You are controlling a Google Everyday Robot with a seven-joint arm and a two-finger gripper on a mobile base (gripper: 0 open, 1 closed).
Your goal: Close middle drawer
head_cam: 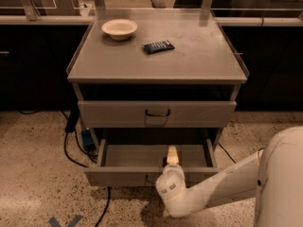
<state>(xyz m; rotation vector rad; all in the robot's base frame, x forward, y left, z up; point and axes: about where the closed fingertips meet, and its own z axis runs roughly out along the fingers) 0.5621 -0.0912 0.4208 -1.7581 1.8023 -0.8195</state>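
The middle drawer [142, 176] of the grey cabinet [156, 60] stands pulled out below the closed top drawer [118, 113]. Its inside looks bare. My gripper [173, 156] is at the centre of the drawer's front panel and reaches over the rim into the drawer. The white wrist [169, 189] presses against the panel's outer face and hides part of the drawer's handle. The arm comes in from the lower right. No lower drawer shows.
A pale bowl [119, 28] and a dark flat packet [158, 46] lie on the cabinet top. Black cables and a blue plug [86, 140] lie on the floor left of the cabinet. A blue tape cross [66, 220] marks the floor in front. Dark counters stand behind.
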